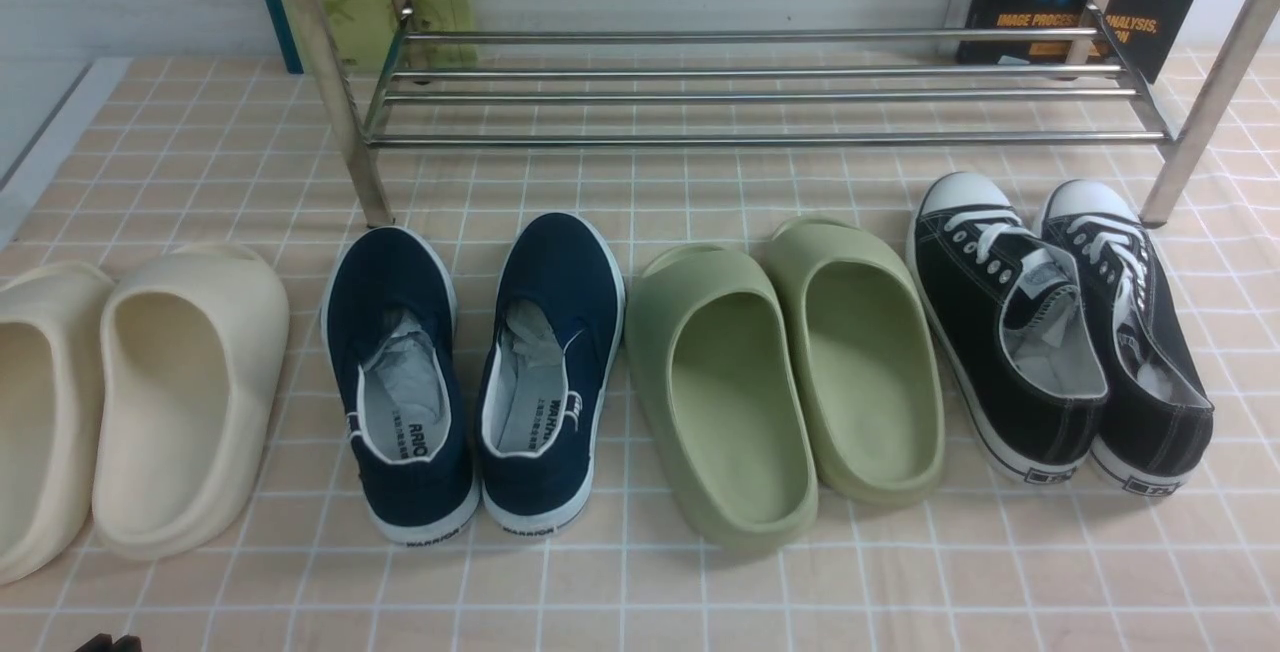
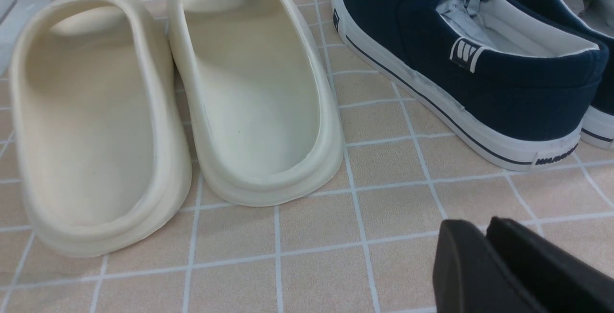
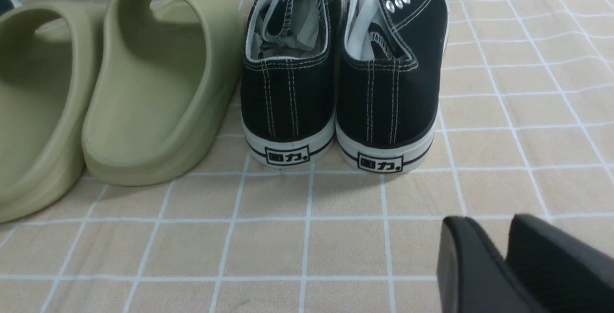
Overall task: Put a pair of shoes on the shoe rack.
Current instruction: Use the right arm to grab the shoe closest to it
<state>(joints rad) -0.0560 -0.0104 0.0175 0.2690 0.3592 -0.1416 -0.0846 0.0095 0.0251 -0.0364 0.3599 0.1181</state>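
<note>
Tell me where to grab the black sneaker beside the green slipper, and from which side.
Probably pinch the heel rim of that black sneaker, inside and out, coming from the robot's side. Its heel faces us; its sides are crowded by the other sneaker and the green slipper.

The tabletop (image 1: 700,592) is peach with a white grid. The pair of shoes (image 1: 980,332) is black with white laces, toe caps and stitching. The slip-on shoes (image 1: 560,292) are navy with white soles. The cream slippers (image 1: 190,392) and green slippers (image 1: 860,372) are plain. The shoe rack (image 1: 760,139) is shiny silver.
</note>
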